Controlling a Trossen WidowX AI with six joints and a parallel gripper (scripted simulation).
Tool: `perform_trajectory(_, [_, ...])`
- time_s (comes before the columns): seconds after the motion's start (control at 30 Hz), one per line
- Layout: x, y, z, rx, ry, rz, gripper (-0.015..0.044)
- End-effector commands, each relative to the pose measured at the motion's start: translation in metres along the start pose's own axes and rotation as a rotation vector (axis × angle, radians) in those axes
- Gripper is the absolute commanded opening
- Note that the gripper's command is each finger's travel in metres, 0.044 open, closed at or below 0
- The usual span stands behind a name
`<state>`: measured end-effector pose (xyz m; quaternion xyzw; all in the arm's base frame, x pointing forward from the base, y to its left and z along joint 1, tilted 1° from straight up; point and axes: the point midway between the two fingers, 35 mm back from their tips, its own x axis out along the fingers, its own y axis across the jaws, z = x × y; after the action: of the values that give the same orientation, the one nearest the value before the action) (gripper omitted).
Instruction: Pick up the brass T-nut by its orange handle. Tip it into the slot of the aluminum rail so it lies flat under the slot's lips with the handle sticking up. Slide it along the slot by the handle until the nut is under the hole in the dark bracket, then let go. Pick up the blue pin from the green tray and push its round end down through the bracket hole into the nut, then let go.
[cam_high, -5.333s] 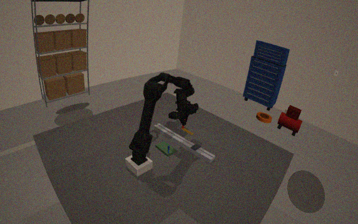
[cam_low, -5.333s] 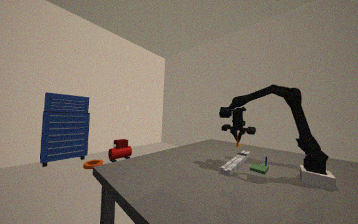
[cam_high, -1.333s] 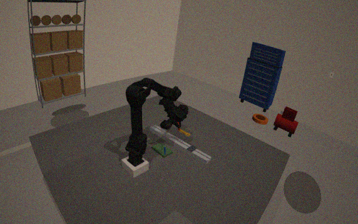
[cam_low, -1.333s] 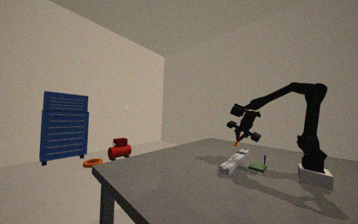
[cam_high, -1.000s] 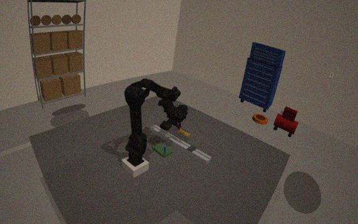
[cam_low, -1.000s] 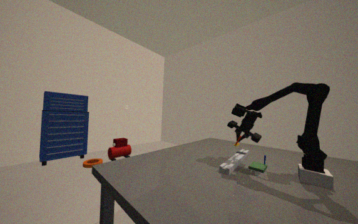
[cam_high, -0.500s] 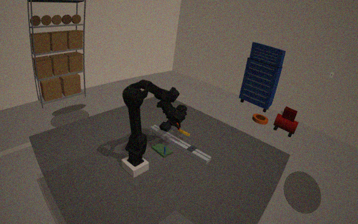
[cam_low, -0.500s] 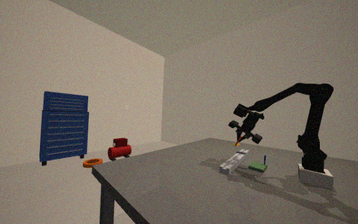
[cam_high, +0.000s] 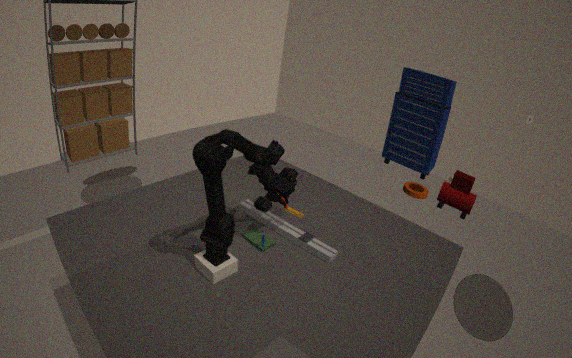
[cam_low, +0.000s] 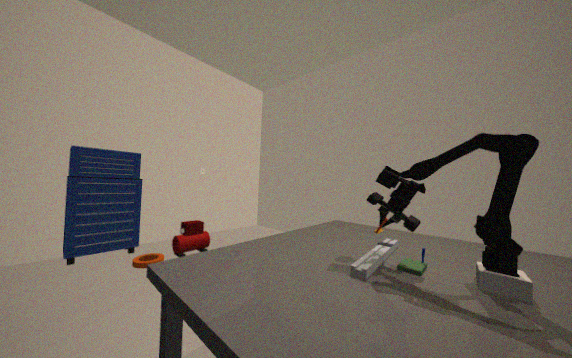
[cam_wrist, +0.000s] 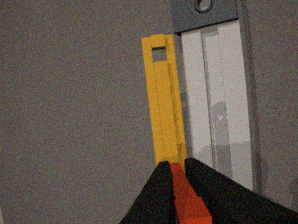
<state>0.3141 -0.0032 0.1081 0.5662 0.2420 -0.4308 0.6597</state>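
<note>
Pinched in the black tool (cam_high: 284, 199) (cam_low: 382, 220) (cam_wrist: 177, 161) is the orange handle (cam_high: 284, 201) (cam_low: 382, 224) (cam_wrist: 189, 197) of the yellow brass T-nut (cam_high: 294, 211) (cam_low: 378, 231) (cam_wrist: 165, 100), held up off the grey tabletop (cam_high: 165, 295) (cam_low: 280, 300) (cam_wrist: 75, 125). In the wrist view the nut appears alongside the silver aluminum rail (cam_high: 280, 225) (cam_low: 372, 260) (cam_wrist: 235, 100), its far end near the dark bracket (cam_high: 306, 236) (cam_low: 386, 243) (cam_wrist: 207, 17). Seating it comes next, I judge: keep the grip firm, bring the nut over the open slot, match its long side to the groove, then lower one edge under a lip before rolling the handle upright. Rushing could jam it on the lips or twist the handle. The slim blue pin (cam_high: 263, 241) (cam_low: 423, 255) stands in the green tray (cam_high: 253, 238) (cam_low: 411, 267).
</note>
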Motion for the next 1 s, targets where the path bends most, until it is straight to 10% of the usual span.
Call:
perform_trajectory(0.0, [-0.0012, -0.0002, 0.0010, 0.010, -0.003, 0.017, -0.0150])
perform_trajectory(0.97, [-0.0028, -0.0082, 0.0022, 0.041, -0.001, 0.105, -0.0150])
